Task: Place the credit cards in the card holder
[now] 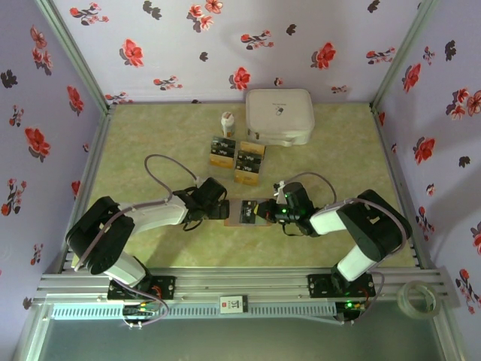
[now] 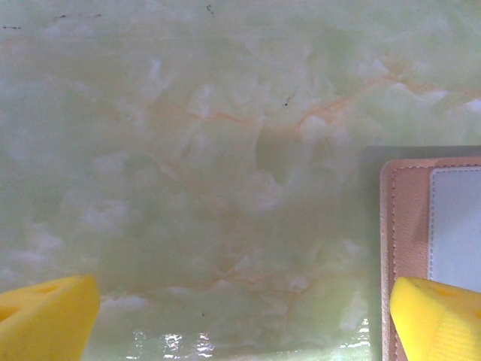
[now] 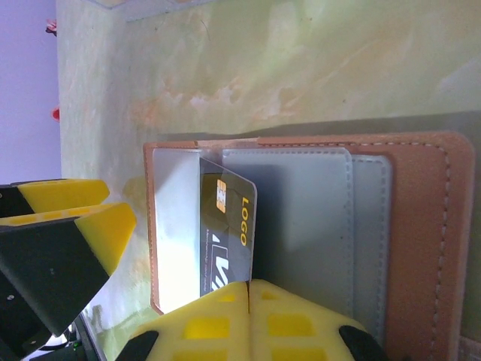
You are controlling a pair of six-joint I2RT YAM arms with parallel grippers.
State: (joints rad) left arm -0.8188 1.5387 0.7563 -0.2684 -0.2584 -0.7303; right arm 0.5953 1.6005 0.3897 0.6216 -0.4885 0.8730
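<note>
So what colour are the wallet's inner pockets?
Pale grey pockets, clearest in the right wrist view.

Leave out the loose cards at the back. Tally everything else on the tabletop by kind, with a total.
card holder: 1
black credit card at the holder: 1
white case: 1
white bottle: 1
Total: 4
</note>
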